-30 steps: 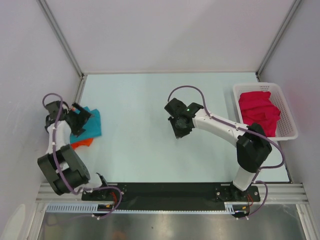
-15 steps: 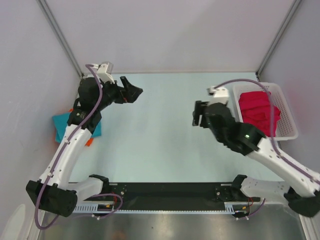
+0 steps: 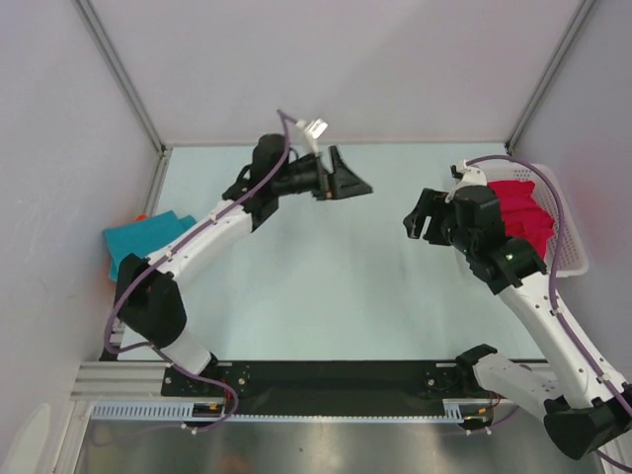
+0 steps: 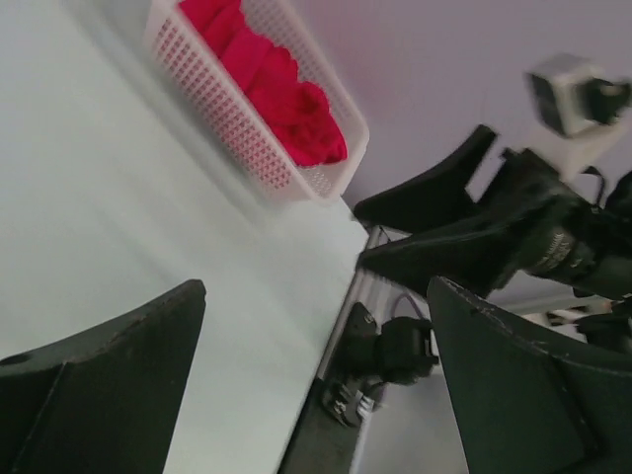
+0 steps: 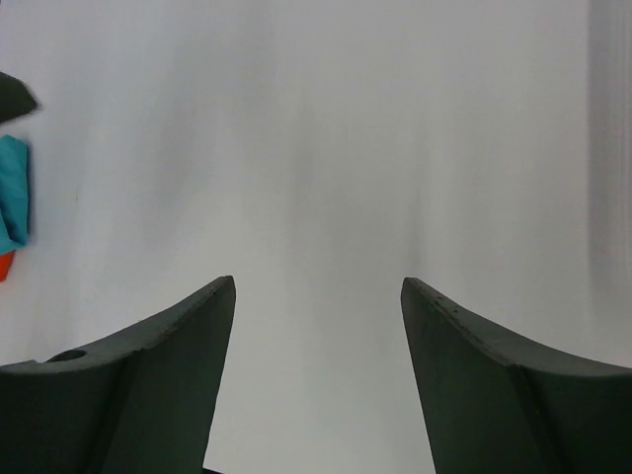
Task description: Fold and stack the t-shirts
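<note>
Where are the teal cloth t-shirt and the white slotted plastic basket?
Teal cloth t-shirt [image 3: 133, 239]: top external view, middle of cloth.
White slotted plastic basket [image 3: 570, 237]: top external view, side wall.

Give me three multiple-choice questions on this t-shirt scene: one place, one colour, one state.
1. Where is the magenta-pink cloth t-shirt? A) draped over an arm B) in the white slotted plastic basket C) hanging on the wall
2. Which t-shirt lies at the table's left edge? A) teal cloth t-shirt B) yellow one C) black one
3. The right gripper is: A) shut on cloth B) open and empty C) out of view
Answers: 1 B, pink cloth fills the basket; 2 A, teal cloth sits there; 3 B, its jaws stand apart with nothing between.
</note>
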Controlling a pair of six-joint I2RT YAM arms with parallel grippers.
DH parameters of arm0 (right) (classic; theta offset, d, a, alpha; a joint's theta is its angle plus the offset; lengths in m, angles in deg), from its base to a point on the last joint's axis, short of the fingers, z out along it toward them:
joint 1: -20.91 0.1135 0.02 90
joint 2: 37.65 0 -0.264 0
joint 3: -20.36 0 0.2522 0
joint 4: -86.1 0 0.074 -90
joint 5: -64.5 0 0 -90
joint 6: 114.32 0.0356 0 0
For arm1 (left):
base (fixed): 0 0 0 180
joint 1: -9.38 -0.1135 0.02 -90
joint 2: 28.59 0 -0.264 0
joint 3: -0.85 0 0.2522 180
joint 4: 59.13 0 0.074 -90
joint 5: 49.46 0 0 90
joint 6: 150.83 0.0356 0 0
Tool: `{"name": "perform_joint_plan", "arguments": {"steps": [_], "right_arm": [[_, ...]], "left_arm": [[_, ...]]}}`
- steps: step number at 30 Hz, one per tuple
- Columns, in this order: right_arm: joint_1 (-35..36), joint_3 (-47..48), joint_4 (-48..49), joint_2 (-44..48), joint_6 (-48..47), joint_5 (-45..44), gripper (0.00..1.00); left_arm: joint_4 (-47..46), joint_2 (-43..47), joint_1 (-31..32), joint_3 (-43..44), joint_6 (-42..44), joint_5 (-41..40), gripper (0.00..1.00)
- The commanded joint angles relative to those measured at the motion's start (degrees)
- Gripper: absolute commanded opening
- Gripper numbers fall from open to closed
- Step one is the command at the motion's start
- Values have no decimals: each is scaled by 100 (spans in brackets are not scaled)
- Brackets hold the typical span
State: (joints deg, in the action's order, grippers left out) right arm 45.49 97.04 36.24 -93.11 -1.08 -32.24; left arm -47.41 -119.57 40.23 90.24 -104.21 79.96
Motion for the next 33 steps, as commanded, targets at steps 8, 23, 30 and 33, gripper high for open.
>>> {"name": "perform_joint_plan", "arguments": {"steps": [8, 23, 30, 33], "right_arm": [[-1543, -51, -398, -1037, -198, 2257, 68], [-1570, 204, -117, -773, 259, 1026, 56], [-1456, 72, -126, -632, 497, 789, 56], [-1289, 116, -126, -694, 576, 683, 56]], "left_arm": [[3656, -1791, 1397, 4037, 2912, -1779, 100], [-738, -1087, 414, 1518, 714, 798, 100], [1223, -896, 307, 2043, 2236, 146, 100], [1627, -641, 299, 2017, 2632, -381, 100]]}}
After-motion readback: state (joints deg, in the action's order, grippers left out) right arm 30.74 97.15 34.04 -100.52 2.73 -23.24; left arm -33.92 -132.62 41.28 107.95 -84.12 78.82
